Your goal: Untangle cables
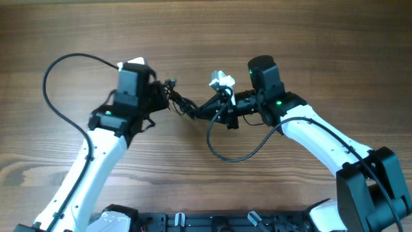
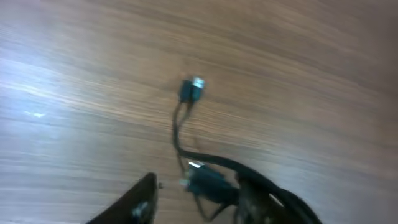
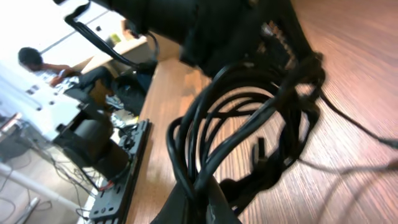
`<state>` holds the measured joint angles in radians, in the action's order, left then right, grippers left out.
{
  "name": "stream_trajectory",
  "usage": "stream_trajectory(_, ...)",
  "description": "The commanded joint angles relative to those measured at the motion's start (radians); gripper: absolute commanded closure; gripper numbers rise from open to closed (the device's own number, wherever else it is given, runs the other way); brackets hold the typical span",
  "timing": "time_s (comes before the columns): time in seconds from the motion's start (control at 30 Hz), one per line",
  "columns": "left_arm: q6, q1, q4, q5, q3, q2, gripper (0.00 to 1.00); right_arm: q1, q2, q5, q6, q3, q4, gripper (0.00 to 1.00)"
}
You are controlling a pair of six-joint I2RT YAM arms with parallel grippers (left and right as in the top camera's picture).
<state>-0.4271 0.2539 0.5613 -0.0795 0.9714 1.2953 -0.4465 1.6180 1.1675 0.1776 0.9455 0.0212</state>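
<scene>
**Cables strung between the two grippers**

From my seat, the right gripper [image 1: 205, 111] is fully closed on the cables [image 1: 185, 106]. In its wrist view several black loops run down into the pinched fingertips and fan out above them.

Seen from overhead, the bundle's long axis runs from the right gripper straight across to the left gripper [image 1: 161, 96], rising slightly on the way. It forms a dark knot just beside the right gripper's tips.

The left gripper's jaws stand partly apart. One finger [image 2: 142, 202] is clear of the cords, and the rest bunch against the other. I cannot tell whether anything is actually clamped there, as the view is blurred.

One loose strand leaves that bunch. It ends in a silver-tipped plug [image 2: 191, 90] pointing out over the wooden table [image 1: 206, 32].
</scene>
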Motion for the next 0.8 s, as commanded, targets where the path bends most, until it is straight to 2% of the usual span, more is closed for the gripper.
stream_trajectory(0.0, 0.206, -0.145, -0.035, 0.352, 0.001, 0.017, 0.75, -0.012, -0.021, 0.050, -0.180, -0.024, 0.013, 0.95)
stream_trajectory(0.03, 0.256, -0.145, -0.027, 0.456, 0.001, 0.017, 0.85, -0.012, -0.021, 0.031, -0.201, -0.024, -0.007, 0.96)
stream_trajectory(0.1, 0.311, -0.145, -0.004, 0.577, 0.001, 0.017, 0.96, -0.012, -0.021, -0.014, -0.261, -0.024, -0.060, 0.96)
stream_trajectory(0.23, 0.325, -0.145, 0.060, 0.595, 0.001, 0.017, 0.96, -0.012, -0.021, -0.154, -0.372, -0.024, -0.123, 0.96)
stream_trajectory(0.33, 0.363, -0.145, 0.088, 0.595, 0.001, 0.017, 0.96, -0.012, -0.021, -0.165, -0.372, -0.024, -0.126, 0.96)
stream_trajectory(0.4, 0.368, -0.145, 0.108, 0.595, 0.001, 0.016, 0.81, -0.012, -0.021, -0.165, -0.391, -0.024, -0.125, 0.96)
stream_trajectory(0.43, 0.368, -0.145, 0.114, 0.595, 0.001, 0.017, 0.67, -0.012, -0.021, -0.165, -0.391, -0.024, -0.125, 0.96)
stream_trajectory(0.47, 0.368, -0.145, 0.125, 0.595, 0.001, 0.017, 0.63, -0.012, -0.021, -0.166, -0.391, -0.024, -0.126, 0.96)
stream_trajectory(0.57, 0.322, -0.145, 0.162, 0.594, 0.001, 0.017, 0.57, -0.011, -0.021, -0.180, -0.390, -0.024, -0.126, 0.96)
stream_trajectory(0.77, -0.029, -0.141, 0.211, 0.595, -0.001, 0.034, 0.55, -0.011, -0.021, -0.133, -0.389, -0.024, -0.142, 0.96)
